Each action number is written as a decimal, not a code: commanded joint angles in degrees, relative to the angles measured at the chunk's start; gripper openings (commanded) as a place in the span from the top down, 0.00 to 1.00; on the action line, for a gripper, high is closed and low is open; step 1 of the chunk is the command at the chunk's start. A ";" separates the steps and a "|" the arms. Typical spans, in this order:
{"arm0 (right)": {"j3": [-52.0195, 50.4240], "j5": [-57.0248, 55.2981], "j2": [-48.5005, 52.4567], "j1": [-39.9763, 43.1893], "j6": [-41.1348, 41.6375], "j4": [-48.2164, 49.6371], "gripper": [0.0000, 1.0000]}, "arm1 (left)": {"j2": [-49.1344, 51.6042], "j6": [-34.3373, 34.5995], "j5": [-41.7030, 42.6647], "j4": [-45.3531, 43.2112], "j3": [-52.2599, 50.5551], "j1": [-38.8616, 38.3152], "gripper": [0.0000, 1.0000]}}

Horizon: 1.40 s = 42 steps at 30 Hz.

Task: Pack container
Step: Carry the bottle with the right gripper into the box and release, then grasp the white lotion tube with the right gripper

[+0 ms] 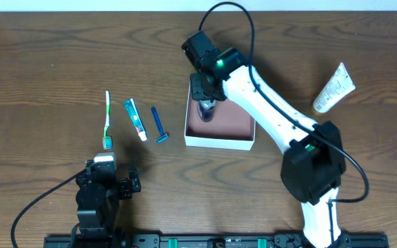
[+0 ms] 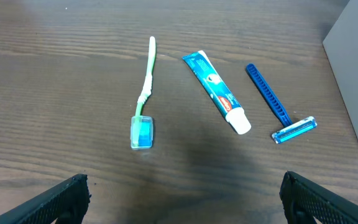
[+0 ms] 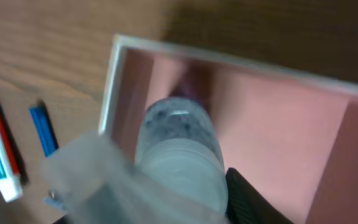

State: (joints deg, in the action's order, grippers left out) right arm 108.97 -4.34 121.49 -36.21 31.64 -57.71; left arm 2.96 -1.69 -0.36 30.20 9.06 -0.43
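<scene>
The container [image 1: 243, 141] is a shallow white-walled box with a pink inside, at the table's middle; it also shows in the right wrist view [image 3: 291, 118]. My right gripper [image 1: 205, 103] is opening around a clear bottle with a dark end [image 3: 179, 149] over the container's left part. A green toothbrush [image 1: 107, 118], a toothpaste tube [image 1: 135, 119] and a blue razor [image 1: 158, 125] lie left of the container. A white tube [image 1: 334, 88] lies at the far right. My left gripper [image 2: 182, 199] is open and empty, near the table's front, below the toothbrush [image 2: 145, 93].
The toothpaste tube [image 2: 217, 92] and razor [image 2: 277, 102] lie ahead of the left gripper, with the container's grey-white wall [image 2: 353, 68] at the right edge. The right arm [image 1: 274, 110] stretches from the front right across the container.
</scene>
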 commanded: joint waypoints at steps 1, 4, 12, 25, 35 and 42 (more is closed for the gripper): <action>0.55 0.28 -0.22 0.24 -1.40 0.33 0.44 | -0.11 0.09 -0.09 0.09 -0.83 0.31 0.02; 0.74 0.24 -2.43 0.31 -6.03 0.26 0.32 | -0.11 0.09 -0.07 0.09 -0.83 0.31 0.02; 0.85 -3.39 -15.78 4.98 -7.96 -8.57 0.16 | -0.11 0.09 -0.09 0.09 -0.83 0.31 0.02; 0.72 -5.27 -25.38 32.39 -21.16 -18.23 0.09 | -0.11 0.09 -0.09 0.09 -0.83 0.31 0.02; 0.72 -2.25 -16.63 42.42 -25.31 -17.25 0.25 | -0.11 0.07 -0.09 0.09 -0.83 0.31 0.02; 0.72 -0.31 -12.15 43.32 -25.29 -16.59 0.52 | -0.11 0.09 -0.09 0.09 -0.83 0.31 0.02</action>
State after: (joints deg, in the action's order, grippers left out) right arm 109.75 -6.31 108.62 7.09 6.94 -74.72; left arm 2.94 -1.69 -0.38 30.22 9.06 -0.43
